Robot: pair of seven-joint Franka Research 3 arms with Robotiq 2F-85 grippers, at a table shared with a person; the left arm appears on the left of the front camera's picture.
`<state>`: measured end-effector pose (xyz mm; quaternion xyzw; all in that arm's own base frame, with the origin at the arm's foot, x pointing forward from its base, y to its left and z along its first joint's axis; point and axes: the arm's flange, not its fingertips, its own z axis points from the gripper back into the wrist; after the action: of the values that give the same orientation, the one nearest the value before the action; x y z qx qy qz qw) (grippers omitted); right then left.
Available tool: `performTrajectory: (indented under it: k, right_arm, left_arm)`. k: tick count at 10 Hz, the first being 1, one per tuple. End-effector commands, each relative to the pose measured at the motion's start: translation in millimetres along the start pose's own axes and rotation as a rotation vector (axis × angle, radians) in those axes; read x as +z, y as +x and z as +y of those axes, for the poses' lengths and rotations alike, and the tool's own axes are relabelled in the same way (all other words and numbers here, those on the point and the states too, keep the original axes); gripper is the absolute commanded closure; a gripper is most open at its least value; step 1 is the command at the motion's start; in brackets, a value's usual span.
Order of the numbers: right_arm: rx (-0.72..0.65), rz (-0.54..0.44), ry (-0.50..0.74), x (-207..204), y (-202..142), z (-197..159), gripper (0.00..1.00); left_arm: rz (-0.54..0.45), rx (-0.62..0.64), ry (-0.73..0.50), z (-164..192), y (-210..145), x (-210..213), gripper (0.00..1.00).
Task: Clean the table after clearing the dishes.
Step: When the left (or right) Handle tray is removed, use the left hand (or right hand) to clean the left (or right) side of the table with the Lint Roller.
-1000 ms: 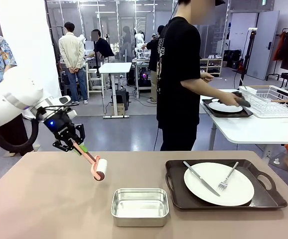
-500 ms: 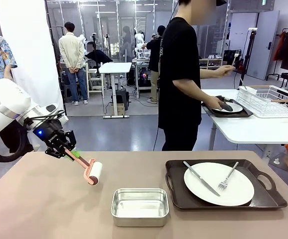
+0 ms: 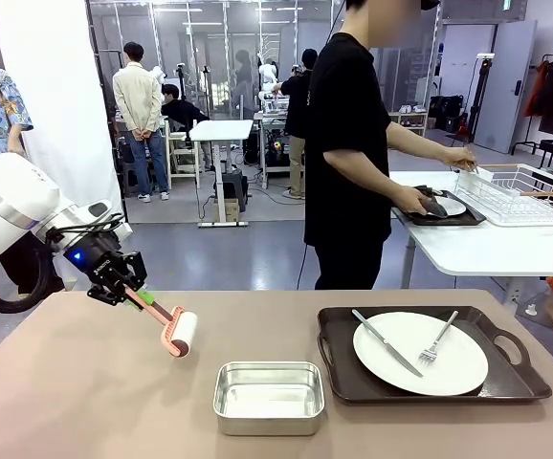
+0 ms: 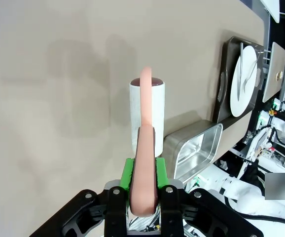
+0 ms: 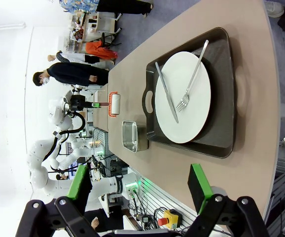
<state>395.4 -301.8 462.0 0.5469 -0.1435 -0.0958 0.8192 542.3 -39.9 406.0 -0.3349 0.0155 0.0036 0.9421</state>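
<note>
My left gripper (image 3: 128, 287) (image 4: 143, 170) is shut on the salmon-pink handle of a lint roller (image 3: 183, 333) (image 4: 155, 118). The white roll sits low over the left part of the tan table (image 3: 85, 402); contact is unclear. On the table's right, a white plate (image 3: 420, 354) (image 5: 184, 98) with knife and fork lies on a dark tray (image 3: 339, 378). A person's hand rests on a second plate (image 3: 452, 206) and tray on the white side table. My right gripper (image 5: 138, 186) is open, above the table's edge beside the tray.
A small steel pan (image 3: 269, 397) (image 4: 192, 148) stands near the table's front middle, just right of the roller. A white wire rack (image 3: 525, 196) sits on the side table, where the person reaches. Other people stand farther back.
My left arm drew the roller back toward the left a second ago, then held still. The person's raised hand came down to the wire rack.
</note>
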Motion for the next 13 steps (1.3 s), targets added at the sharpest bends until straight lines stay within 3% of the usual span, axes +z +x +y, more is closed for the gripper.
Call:
performTrajectory:
  k: [1, 5, 10, 13]
  right_arm:
    - [-0.008, -0.004, -0.001, -1, -1, 4, 0.00]
    - [-0.008, -0.004, -0.001, -1, -1, 4, 0.00]
    - [-0.008, -0.004, -0.001, -1, -1, 4, 0.00]
    - [-0.008, -0.004, -0.001, -1, -1, 4, 0.00]
  left_arm:
    - [-0.005, 0.009, 0.000, 0, 0, 2, 0.79]
    - [-0.069, -0.006, -0.009, 18, 3, -4, 0.79]
    - [-0.059, -0.069, -0.093, 49, 4, -22, 0.79]
    - [-0.062, -0.044, -0.073, 75, 1, -27, 0.79]
